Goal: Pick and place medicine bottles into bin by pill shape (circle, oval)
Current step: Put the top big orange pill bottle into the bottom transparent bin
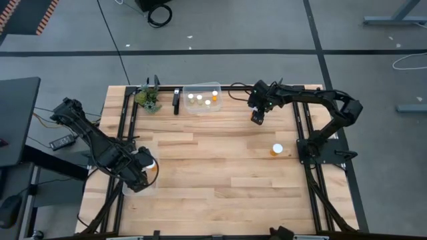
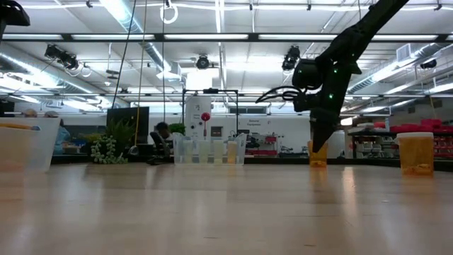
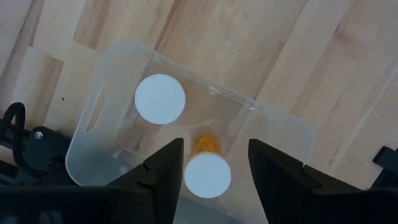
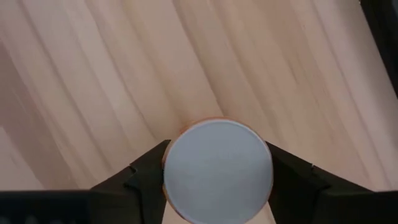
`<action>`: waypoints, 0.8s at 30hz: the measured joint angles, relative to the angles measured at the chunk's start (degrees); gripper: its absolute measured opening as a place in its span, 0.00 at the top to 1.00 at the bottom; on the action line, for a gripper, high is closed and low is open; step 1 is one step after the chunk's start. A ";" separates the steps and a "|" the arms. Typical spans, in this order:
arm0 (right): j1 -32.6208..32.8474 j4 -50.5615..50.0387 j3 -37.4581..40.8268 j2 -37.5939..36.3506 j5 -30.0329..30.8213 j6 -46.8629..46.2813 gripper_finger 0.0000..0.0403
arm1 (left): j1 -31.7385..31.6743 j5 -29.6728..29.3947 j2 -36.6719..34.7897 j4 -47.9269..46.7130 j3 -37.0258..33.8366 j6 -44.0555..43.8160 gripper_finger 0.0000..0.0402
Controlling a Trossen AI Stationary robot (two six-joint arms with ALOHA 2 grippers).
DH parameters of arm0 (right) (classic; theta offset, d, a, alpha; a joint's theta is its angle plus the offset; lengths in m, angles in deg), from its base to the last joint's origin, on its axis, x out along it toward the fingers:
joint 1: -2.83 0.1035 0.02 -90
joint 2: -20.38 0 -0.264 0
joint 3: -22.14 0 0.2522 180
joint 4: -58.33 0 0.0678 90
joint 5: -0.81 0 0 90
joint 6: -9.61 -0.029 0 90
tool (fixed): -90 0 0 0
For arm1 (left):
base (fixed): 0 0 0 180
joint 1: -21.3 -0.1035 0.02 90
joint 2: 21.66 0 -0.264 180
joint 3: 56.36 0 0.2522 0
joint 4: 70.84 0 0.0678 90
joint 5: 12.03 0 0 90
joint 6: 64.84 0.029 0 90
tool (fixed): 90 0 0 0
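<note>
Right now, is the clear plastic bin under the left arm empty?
No. The clear plastic bin holds two white-capped bottles; the left gripper jaws hang empty above them.

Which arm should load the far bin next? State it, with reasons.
Right. The right gripper grips a bottle a short way from the far bin. The left gripper hangs over the near-left bin, fingers spread.

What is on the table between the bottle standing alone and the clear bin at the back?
Only bare wood, as the high view shows. The lone bottle and back bin have nothing between them; the right gripper hangs above that stretch.
</note>
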 joint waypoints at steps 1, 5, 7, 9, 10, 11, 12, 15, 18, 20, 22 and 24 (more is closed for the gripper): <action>0.32 0.00 0.00 0.00 0.00 -0.02 0.45 | 0.00 0.00 0.02 0.00 0.00 0.00 0.53; 2.90 -0.06 0.01 0.00 -0.06 -0.90 0.42 | 0.00 -0.02 0.00 0.00 0.00 0.02 0.52; 4.62 -0.07 0.00 0.00 -0.25 -1.50 0.42 | 0.00 -0.01 0.00 0.00 0.01 0.04 0.52; 6.53 -0.31 -0.27 0.00 -0.26 -2.45 0.43 | -0.02 0.00 0.00 -0.02 0.00 0.09 0.53; 7.53 -0.34 -0.66 0.00 -0.26 -2.96 0.43 | -0.02 -0.01 0.01 -0.02 0.00 0.33 0.53; 8.62 -0.24 -1.18 0.00 -0.26 -3.54 0.43 | -0.02 0.00 0.00 0.00 0.00 0.85 0.53; 9.62 -0.09 -1.78 0.00 -0.27 -4.11 0.43 | -0.02 0.00 0.02 0.00 0.00 1.06 0.54; 12.92 -0.08 -3.39 0.00 -0.26 -5.44 0.43 | -0.02 -0.02 0.00 -0.02 0.00 1.06 0.54; 16.13 -0.09 -4.90 0.00 -0.28 -6.69 0.43 | -0.02 0.00 0.02 -0.02 0.00 1.07 0.53; 18.28 -0.08 -5.80 0.00 -0.28 -7.86 0.43 | -0.02 -0.01 0.01 -0.02 0.00 1.09 0.53; 20.39 0.54 -6.32 -0.03 -0.26 -9.21 0.43 | -0.04 -0.02 0.01 -0.02 0.00 1.09 0.53; 22.59 1.62 -6.34 -0.04 -0.27 -10.40 0.43 | -0.04 -0.02 0.02 0.00 0.00 1.44 0.54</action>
